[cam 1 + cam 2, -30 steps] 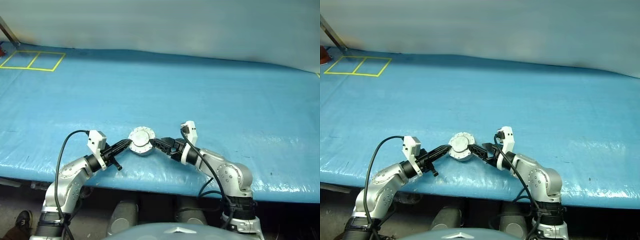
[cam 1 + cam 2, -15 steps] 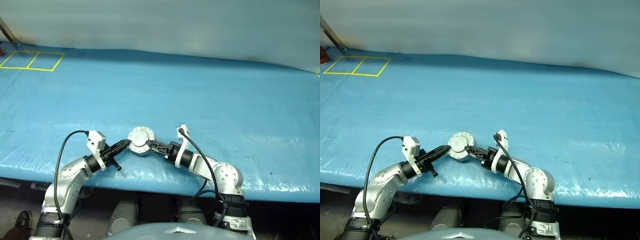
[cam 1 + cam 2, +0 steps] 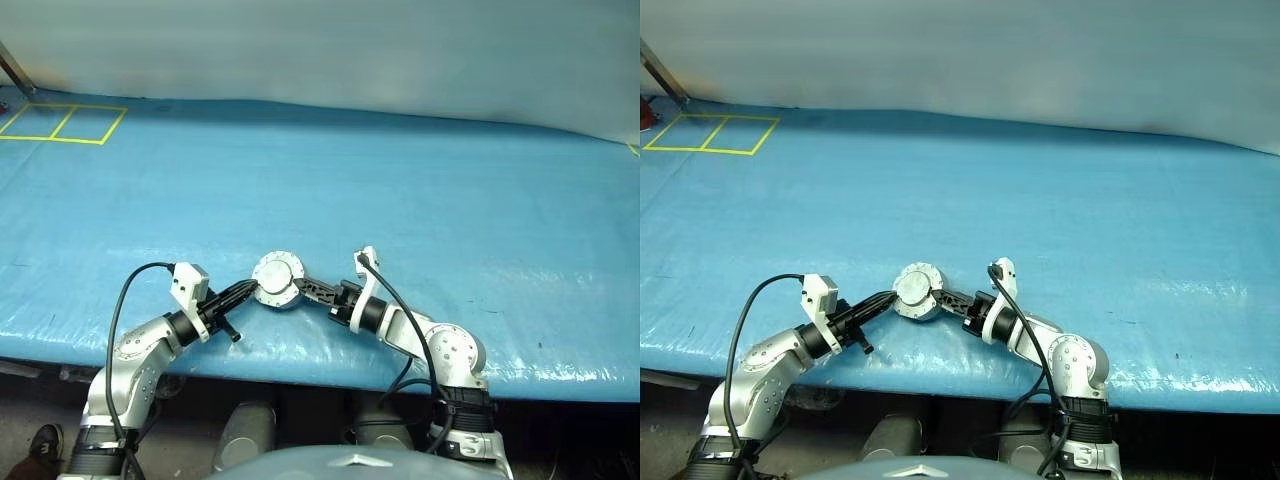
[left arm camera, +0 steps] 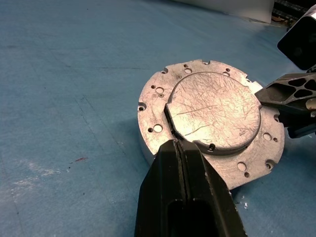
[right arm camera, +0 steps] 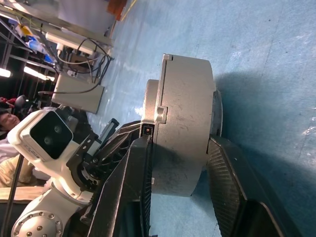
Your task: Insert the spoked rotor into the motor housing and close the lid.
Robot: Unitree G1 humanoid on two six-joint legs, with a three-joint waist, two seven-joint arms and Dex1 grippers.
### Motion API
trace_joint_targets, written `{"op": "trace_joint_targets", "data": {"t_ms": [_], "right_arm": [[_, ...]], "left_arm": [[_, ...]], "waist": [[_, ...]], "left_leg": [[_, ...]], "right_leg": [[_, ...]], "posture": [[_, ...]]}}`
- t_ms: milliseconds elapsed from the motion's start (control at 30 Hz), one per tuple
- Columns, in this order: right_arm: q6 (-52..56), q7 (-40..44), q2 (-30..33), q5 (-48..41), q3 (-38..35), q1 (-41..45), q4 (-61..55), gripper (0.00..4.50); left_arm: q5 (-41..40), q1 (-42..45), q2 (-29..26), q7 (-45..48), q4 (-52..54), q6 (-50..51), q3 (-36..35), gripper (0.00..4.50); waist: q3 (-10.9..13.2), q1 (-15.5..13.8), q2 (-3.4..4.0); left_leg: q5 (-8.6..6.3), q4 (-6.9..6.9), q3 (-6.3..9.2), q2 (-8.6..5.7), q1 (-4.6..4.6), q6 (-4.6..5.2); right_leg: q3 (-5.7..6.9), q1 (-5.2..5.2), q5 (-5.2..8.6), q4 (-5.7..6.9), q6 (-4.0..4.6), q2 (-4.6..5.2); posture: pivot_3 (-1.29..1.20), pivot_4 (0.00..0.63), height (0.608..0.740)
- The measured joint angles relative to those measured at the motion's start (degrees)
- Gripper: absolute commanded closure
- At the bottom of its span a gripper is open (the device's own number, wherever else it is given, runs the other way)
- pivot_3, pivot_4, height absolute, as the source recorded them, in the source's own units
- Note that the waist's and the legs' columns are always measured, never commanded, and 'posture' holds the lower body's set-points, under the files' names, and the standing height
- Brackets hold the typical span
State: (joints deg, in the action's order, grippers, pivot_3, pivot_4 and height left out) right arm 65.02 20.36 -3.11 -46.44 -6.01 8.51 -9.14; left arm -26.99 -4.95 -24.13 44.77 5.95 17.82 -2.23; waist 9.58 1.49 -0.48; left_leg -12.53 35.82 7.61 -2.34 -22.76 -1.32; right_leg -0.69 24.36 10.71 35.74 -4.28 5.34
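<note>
The motor housing point(image 3: 278, 279) lies on the blue table near its front edge, with the lid point(image 4: 217, 108) closed flat on top, its pale scratched outer face up. My left gripper point(image 4: 180, 145) is shut, and its tips rest on the lid's near edge. From the other side my right gripper point(image 5: 178, 140) is clamped on the housing point(image 5: 182, 123), one finger point(image 5: 136, 168) against the top and the other against the underside. The spoked rotor is hidden.
The table's front edge point(image 3: 300, 365) runs beneath both arms. Yellow taped squares point(image 3: 65, 122) mark the far left corner. A person point(image 5: 7, 123) and equipment with cables point(image 5: 74, 89) show beyond the table in the right wrist view.
My right gripper's fingers have closed onto the housing, its wrist has rolled and the elbow has drawn in. The left gripper has stayed on the lid.
</note>
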Motion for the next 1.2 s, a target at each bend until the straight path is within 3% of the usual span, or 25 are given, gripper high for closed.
{"op": "trace_joint_targets", "data": {"t_ms": [700, 1000, 1100, 1200], "right_arm": [[0.27, -5.6, -1.06, -5.4, -2.41, 0.54, 0.54, 3.25], [-0.84, -8.41, -1.23, -8.41, -5.77, 2.24, 1.98, 3.25], [-1.32, -9.42, -1.49, -9.53, -7.17, 3.4, 2.2, 3.25], [-2.13, -9.89, -1.84, -11.79, -8.29, 4.78, 2.19, 3.25]], "left_arm": [[-3.88, 0.12, 4.28, -2.57, -0.36, 2.25, -2.68, 4.5], [-14.01, 0.76, 9.55, -5.69, 1.09, 5.78, -8.6, 4.5], [-16.45, 1.26, 10.56, -6.64, 1.4, 5.86, -10.81, 3.9], [-19.77, 1.73, 12.63, -7.97, 1.41, 6.71, -12.18, 2.86]], "waist": [[0.01, -0.03, -0.01], [0.06, 0.16, -0.07], [0.08, 0.51, -0.06], [0.08, 0.65, -0.07]], "left_leg": [[0.01, 0.01, 0.0, -0.01, -0.09, 0.02], [0.02, 0.01, 0.01, 0.01, -0.21, 0.04], [0.02, 0.01, -0.02, 0.0, -0.21, 0.04], [0.03, 0.01, -0.01, 0.01, -0.21, 0.04]], "right_leg": [[0.0, -0.01, 0.0, 0.01, 0.0, -0.01], [0.0, 0.09, -0.01, 0.02, -0.01, -0.05], [-0.02, 0.09, -0.02, 0.01, -0.01, -0.05], [-0.01, 0.08, -0.02, 0.01, -0.02, -0.06]], "posture": [[0.0, 0.15, 0.74], [0.0, 0.15, 0.74], [0.0, 0.15, 0.74], [0.0, 0.15, 0.74]]}}
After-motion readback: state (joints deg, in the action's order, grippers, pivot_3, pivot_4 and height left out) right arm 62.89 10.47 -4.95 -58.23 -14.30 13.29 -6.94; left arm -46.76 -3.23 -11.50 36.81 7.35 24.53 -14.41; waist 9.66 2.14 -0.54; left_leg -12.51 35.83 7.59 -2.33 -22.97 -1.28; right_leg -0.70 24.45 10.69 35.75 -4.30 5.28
